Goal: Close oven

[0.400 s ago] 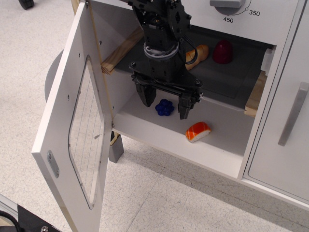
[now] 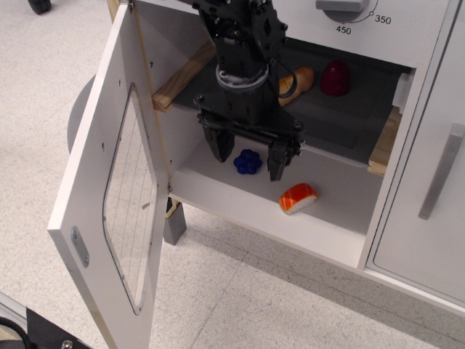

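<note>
In this single view, my gripper (image 2: 248, 154) has barely shifted from a moment ago: it hangs at centre frame before the open oven (image 2: 290, 145), jaws spread and holding nothing. So closing has not begun, I judge. The oven door (image 2: 109, 189) stands swung wide at the left of the frame, apart from me. Inside lie a blue toy (image 2: 248, 161), a salmon sushi piece (image 2: 298, 198), a bread roll (image 2: 299, 80) and a red piece (image 2: 335, 78), none past the front edge. The cabinet handle (image 2: 441, 171) sits far right.
</note>
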You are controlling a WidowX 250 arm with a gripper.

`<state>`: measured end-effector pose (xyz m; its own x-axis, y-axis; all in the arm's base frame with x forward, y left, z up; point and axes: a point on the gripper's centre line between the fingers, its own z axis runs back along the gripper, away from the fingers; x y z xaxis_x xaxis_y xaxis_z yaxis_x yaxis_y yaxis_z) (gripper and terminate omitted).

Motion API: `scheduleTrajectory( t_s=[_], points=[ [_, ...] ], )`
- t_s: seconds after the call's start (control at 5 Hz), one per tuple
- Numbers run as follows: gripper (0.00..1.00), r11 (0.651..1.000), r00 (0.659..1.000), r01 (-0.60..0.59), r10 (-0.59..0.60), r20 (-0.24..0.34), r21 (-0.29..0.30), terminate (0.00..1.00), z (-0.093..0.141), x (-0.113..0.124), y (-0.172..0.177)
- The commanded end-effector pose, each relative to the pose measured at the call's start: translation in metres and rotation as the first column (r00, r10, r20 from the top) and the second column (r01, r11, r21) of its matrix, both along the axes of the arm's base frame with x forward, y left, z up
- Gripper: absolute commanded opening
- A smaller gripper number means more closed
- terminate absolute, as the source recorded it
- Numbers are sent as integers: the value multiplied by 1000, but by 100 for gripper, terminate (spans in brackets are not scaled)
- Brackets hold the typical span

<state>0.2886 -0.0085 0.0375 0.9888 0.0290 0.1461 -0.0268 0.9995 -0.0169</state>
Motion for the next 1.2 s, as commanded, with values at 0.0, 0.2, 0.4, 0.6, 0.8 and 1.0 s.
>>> scheduleTrajectory(
  t_s=[0.0, 0.2, 0.4, 0.6, 0.8, 1.0],
  points=[
    [100, 992, 990, -107, 112, 83, -61, 0, 69, -40, 36],
    [100, 982, 977, -185, 187, 100, -30, 0, 102, -57, 51],
    [100, 956, 955, -292, 289, 70, 33, 0, 113, -68, 76],
    [100, 947, 950, -310, 307, 55, 86, 0, 101, -77, 91],
    [100, 946, 947, -318, 314, 59, 69, 0, 85, -79, 101],
    [100, 938, 938, -344, 342, 54, 37, 0, 69, -71, 96]
  ],
)
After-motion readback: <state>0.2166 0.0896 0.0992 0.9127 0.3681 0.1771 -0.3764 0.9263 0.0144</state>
